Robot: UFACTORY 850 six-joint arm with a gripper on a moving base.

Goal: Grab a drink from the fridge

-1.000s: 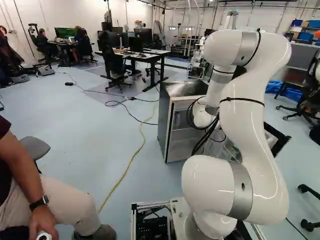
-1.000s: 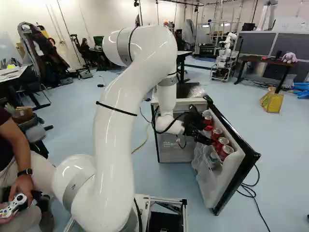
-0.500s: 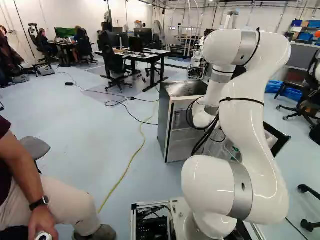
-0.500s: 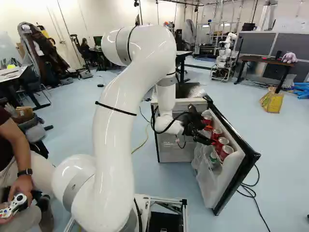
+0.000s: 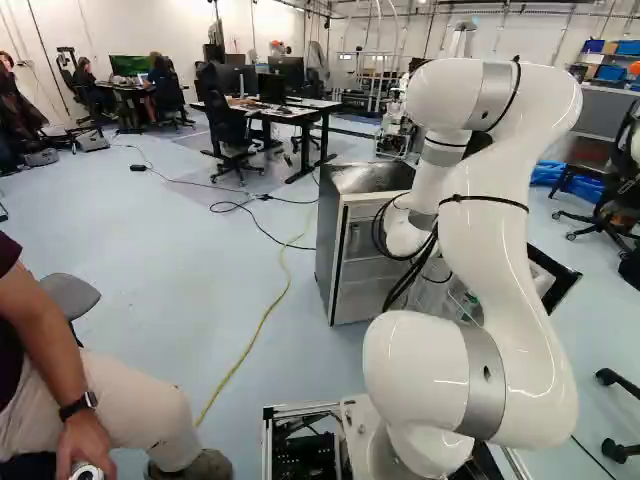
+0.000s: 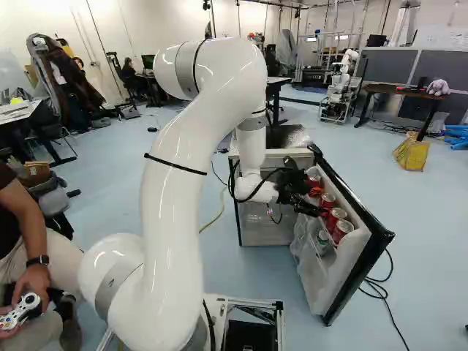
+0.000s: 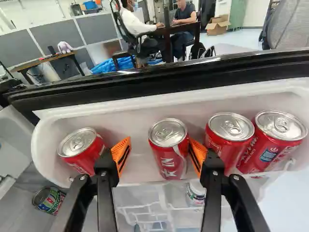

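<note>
The black two-finger gripper (image 7: pixel 159 145) reaches into the white plastic door shelf (image 7: pixel 42 140) of the open fridge, and its orange pads (image 7: pixel 121 153) stand apart, one on each side of a red metal can with a silver top (image 7: pixel 167 150). That can, second in a row of four, looks like the drink to take; it stands close to upright, and the fingers come in from its side, crosswise to its long axis. The fingers are spread, gripping nothing: one pad has a visible gap to the can, while the other lies right up against it or just beside it, I can't tell which. That nearer finger sits in the narrow space before the neighbouring red can (image 7: pixel 229 137), with the last red can (image 7: pixel 274 140) close beyond, so closing should begin gently or it may nudge the row. On the wider side there's the tilted red can (image 7: pixel 82 151), just beside the other finger. The shelf's far wall and the black door edge (image 7: pixel 159 89) rise ahead, so the way out is probably up and back, clear of both neighbours
</note>
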